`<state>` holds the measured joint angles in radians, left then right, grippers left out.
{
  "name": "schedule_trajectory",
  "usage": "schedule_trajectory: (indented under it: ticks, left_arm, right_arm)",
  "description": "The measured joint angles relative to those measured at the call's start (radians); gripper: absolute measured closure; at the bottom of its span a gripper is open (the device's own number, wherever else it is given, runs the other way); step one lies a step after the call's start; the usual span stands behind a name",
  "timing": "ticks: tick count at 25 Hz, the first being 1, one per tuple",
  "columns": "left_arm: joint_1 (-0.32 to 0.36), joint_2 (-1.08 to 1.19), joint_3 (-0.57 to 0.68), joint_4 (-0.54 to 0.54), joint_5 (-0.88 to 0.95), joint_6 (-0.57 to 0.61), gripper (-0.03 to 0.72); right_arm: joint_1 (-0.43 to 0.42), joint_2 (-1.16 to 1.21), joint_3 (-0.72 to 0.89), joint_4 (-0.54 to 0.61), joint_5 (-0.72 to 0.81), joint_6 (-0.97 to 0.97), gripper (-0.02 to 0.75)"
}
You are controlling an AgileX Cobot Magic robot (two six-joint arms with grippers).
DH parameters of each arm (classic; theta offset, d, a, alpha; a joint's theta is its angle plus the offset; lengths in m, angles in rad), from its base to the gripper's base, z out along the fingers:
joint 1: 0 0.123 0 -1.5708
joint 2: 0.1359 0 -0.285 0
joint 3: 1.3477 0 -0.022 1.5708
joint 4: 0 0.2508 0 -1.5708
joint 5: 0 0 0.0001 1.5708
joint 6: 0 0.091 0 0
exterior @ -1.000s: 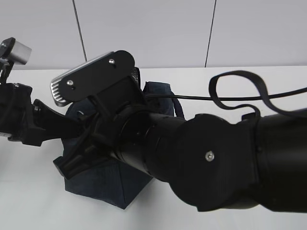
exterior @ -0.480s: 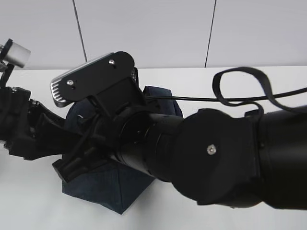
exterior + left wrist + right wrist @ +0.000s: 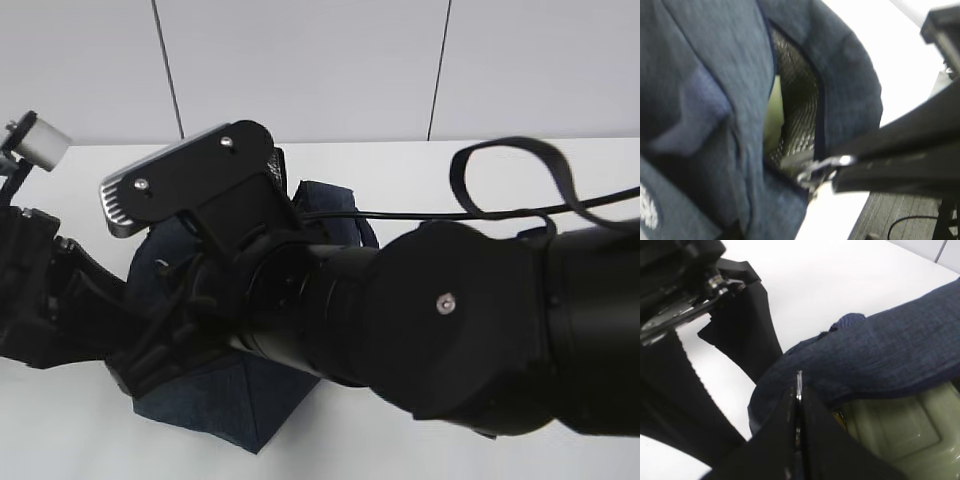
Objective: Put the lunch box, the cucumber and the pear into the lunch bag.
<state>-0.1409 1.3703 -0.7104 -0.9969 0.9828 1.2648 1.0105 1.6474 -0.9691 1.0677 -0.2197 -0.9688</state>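
Right wrist view: the right gripper (image 3: 798, 390) is seen with jaws pinched on the lunch bag (image 3: 880, 360) zipper edge; the lunch box (image 3: 895, 427) lies inside; the left jaws' state cannot be told.

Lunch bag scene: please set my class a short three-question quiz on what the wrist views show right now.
1. True or false: the lunch box lies inside the lunch bag.
2. Choose one: the right end effector is pinching A) the bag's fabric edge, B) the lunch box's lid, C) nothing.
3. Fill in: in the left wrist view, the bag's mouth, beside the metal ring pull, is ____.

Key: 1 true; 2 A; 3 open.
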Motion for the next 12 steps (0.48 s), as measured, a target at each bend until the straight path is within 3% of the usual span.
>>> schedule_trajectory:
  ticks: [12]
  left_arm:
    - [0.0, -0.005, 0.03, 0.062, -0.039, -0.062, 0.281]
  right_arm:
    - [0.0, -0.026, 0.0, 0.083, -0.016, -0.129, 0.738]
